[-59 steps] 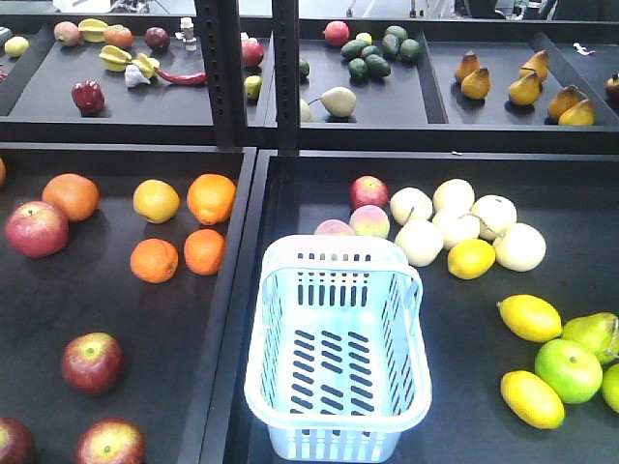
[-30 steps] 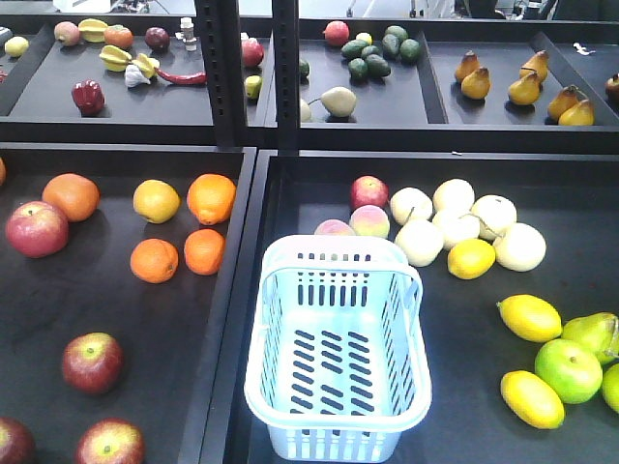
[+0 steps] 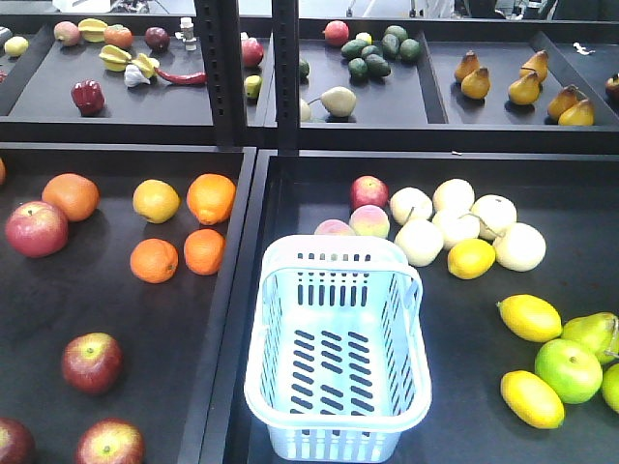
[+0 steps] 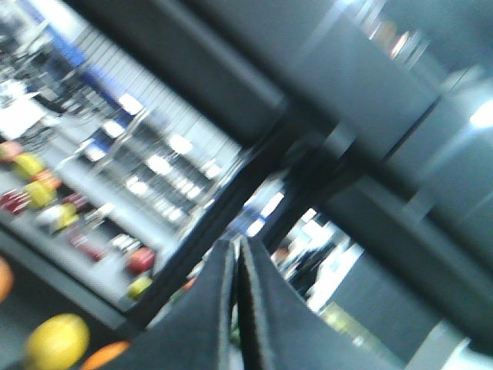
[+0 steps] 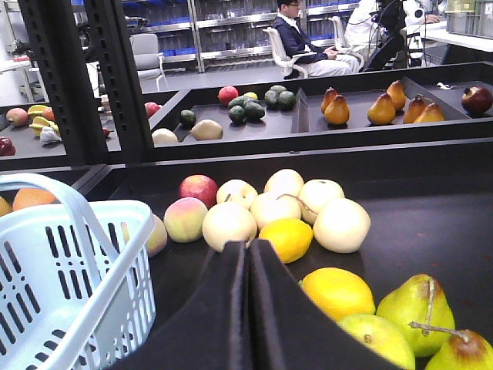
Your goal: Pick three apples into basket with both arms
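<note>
Basket (image 3: 337, 249): pale blue, near centre, on right tabletop (image 3: 464, 319). Apples (image 3: 92, 362): dark red, four on left tabletop (image 3: 145, 319), well apart from basket. Left pincer (image 4: 235, 308): tips pressed together, holding nothing. Right pincer (image 5: 248, 293): likewise, out of the front view.

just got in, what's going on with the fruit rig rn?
Nothing has been picked yet. The basket sits empty in the right tray. The near apple, middle apple and far apple all lie loose in the left tray. The left gripper and right gripper are both shut on nothing, and neither arm shows in the front view. The left wrist view is blurred.
</note>
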